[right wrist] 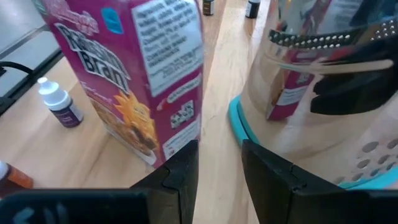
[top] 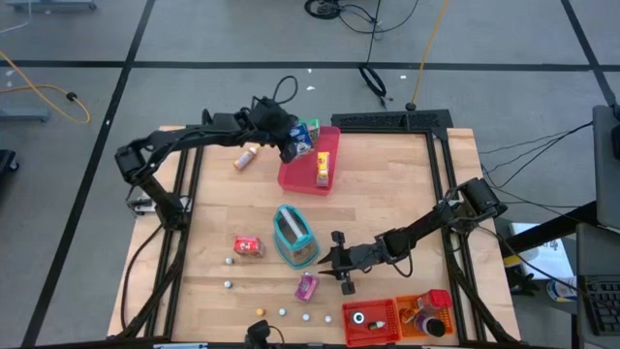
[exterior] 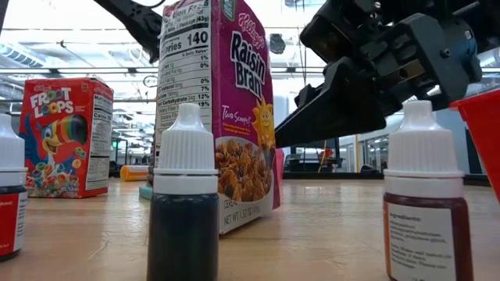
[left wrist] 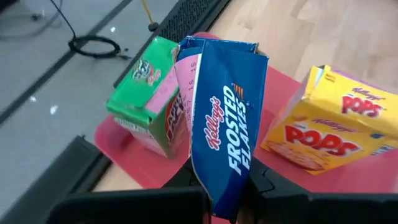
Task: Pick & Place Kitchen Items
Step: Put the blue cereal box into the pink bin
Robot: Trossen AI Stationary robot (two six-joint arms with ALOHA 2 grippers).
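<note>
Holding the blue Frosted Flakes box (left wrist: 225, 124) between its fingers, your left end effector (left wrist: 227, 186) hangs over the far end of the pink tray (top: 294, 177). The box tilts, with the green box (left wrist: 149, 102) just beside it on one side and the yellow Pops box (left wrist: 326, 121) near on the other. To place it well, I would lower into the gap between those two, square the box up first, and let go only once its base bears on the tray; released at this tilt, it would likely tip onto a neighbour.

Your right end effector (right wrist: 219, 163) sits low over the worktop (top: 407, 184), fingers slightly parted and holding nothing. The Raisin Bran box (right wrist: 134, 68) stands just beside one finger, outside the gap rather than in it, with the teal strainer (right wrist: 323, 106) close on the other side. Shift toward the box and open wider before closing, or you will nudge it over.
</note>
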